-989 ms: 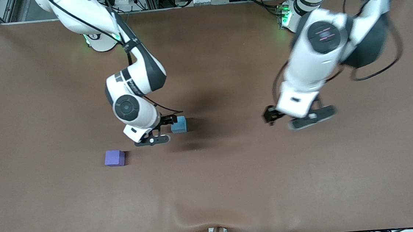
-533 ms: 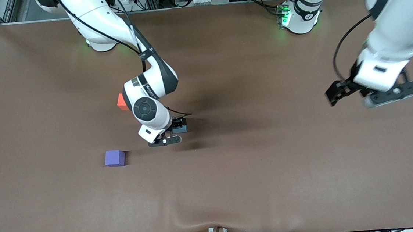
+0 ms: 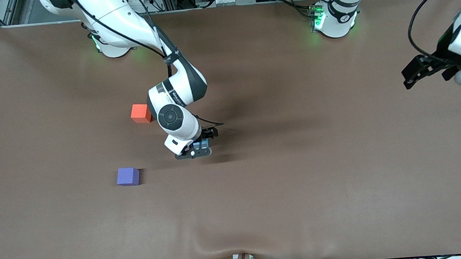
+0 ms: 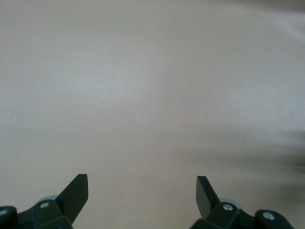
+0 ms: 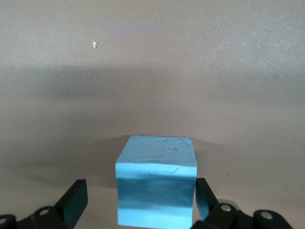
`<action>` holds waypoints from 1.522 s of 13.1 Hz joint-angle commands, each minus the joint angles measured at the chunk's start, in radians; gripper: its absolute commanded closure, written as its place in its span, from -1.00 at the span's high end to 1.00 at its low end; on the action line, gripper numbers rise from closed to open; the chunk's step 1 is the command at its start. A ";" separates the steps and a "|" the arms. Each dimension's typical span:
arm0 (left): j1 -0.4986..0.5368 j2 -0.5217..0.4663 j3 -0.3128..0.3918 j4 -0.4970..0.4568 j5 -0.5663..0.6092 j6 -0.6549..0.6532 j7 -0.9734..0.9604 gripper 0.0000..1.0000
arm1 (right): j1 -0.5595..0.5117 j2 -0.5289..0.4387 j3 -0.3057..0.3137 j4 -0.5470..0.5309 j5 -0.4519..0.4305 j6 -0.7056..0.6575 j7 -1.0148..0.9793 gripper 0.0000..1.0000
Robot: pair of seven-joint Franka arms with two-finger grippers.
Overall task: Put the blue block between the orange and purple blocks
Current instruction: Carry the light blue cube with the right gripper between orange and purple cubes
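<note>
The blue block (image 3: 198,142) lies mid-table, mostly hidden under my right gripper (image 3: 201,143). In the right wrist view the blue block (image 5: 156,186) sits on the table between the open fingers of my right gripper (image 5: 140,195), with a gap at one finger and the other close to its side. The orange block (image 3: 140,113) lies farther from the front camera, beside the right arm's wrist. The purple block (image 3: 127,176) lies nearer the camera, toward the right arm's end. My left gripper (image 3: 442,72) is open and empty, up over the left arm's end of the table; its wrist view (image 4: 142,186) shows only bare cloth.
The brown cloth table (image 3: 300,181) carries only the three blocks. The two arm bases stand along its edge farthest from the front camera. A small wrinkle in the cloth (image 3: 206,242) lies near the edge closest to the camera.
My right gripper moved over the blue block and now straddles it, which uncovered the orange block. My left arm swung away toward its own end of the table.
</note>
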 commanded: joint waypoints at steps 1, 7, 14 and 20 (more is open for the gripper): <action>0.027 -0.032 -0.006 -0.028 -0.044 -0.007 0.031 1.00 | 0.006 0.024 -0.008 0.006 0.011 0.014 -0.003 1.00; 0.038 -0.030 -0.015 -0.024 -0.082 -0.019 0.019 1.00 | -0.084 -0.088 -0.020 -0.002 0.010 -0.099 -0.017 -1.00; 0.032 -0.030 -0.020 -0.022 -0.081 -0.086 0.028 1.00 | -0.300 -0.307 -0.025 -0.337 -0.098 -0.006 -0.229 -1.00; 0.032 -0.032 -0.029 -0.028 -0.081 -0.107 0.030 1.00 | -0.362 -0.294 -0.022 -0.438 -0.098 0.054 -0.226 -1.00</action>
